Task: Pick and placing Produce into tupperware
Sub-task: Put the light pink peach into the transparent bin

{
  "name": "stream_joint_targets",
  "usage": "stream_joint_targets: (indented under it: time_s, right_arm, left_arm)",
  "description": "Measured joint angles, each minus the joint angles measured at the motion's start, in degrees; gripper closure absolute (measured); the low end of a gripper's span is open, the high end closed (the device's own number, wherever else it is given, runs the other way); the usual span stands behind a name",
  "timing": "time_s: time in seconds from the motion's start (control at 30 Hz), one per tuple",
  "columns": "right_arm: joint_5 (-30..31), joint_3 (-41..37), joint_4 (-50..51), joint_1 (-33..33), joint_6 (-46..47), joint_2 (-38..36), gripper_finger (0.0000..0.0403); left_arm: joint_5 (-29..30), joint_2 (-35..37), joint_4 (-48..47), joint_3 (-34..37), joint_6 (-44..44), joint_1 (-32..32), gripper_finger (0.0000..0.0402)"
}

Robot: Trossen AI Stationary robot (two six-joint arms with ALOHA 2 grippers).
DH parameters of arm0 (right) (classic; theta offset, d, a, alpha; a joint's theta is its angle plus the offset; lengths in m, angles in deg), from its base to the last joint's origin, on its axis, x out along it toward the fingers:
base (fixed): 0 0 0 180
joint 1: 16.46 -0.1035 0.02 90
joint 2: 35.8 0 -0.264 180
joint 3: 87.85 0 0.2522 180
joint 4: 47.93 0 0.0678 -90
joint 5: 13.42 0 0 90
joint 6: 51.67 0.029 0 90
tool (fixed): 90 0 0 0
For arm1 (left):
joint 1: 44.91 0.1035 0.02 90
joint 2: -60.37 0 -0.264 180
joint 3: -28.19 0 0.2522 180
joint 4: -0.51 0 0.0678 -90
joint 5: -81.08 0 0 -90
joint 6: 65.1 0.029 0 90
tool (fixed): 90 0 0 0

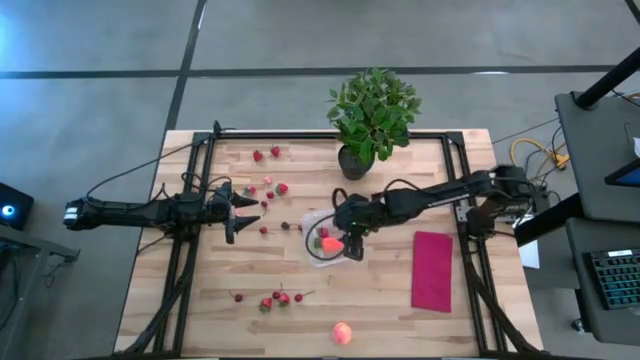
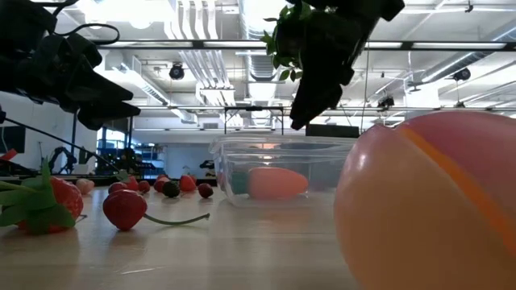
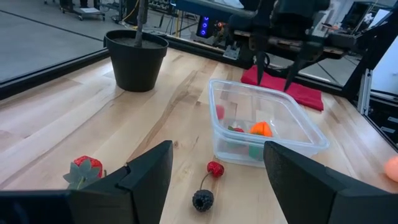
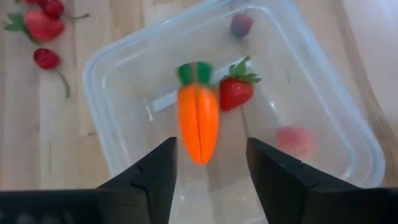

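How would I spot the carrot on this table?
Find the potted plant at the table's far edge; just in front of it sits a clear tupperware. The carrot lies inside, the only long orange piece with a green end, beside a strawberry.

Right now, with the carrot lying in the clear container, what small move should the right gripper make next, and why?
Probably lift straight up, clear of the tupperware. The right gripper hangs over it with jaws parted, and the carrot lies loose on the floor beside a strawberry, apparently released. The peach-coloured fruit and scattered strawberries remain on the table.
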Motion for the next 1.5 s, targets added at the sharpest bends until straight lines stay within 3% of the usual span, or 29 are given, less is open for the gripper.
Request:
stream_joint_targets:
  time_s: [0.2,0.37,0.53,1.0,1.23,1.5]
  right_arm:
    - [-0.71,0.61,4.24,-2.72,3.14,-3.89,0.0203]
    - [-0.43,0.1,6.61,-6.58,12.12,-6.81,0.0208]
    - [-0.68,0.07,2.56,-11.48,20.8,-6.45,0.0209]
    - [-0.69,0.0,-6.7,-22.85,63.98,-3.38,0.0209]
    - [-0.77,-0.02,-7.29,-24.73,71.86,-0.66,0.0209]
    - [0.81,1.97,-10.11,-26.82,74.87,3.97,0.0209]
  left_arm:
    - [0.01,-0.13,-0.03,0.0,0.0,0.0,0.0164]
    - [0.02,-0.13,0.03,0.0,0.0,0.01,0.0164]
    - [0.0,-0.17,-0.03,0.0,0.0,-0.01,0.0164]
    - [0.03,-0.78,0.03,0.0,0.01,0.0,0.0164]
    - [-0.03,-1.01,-0.02,0.0,0.0,-0.01,0.0164]
    - [-0.03,-1.37,-0.05,0.0,0.0,0.0,0.0164]
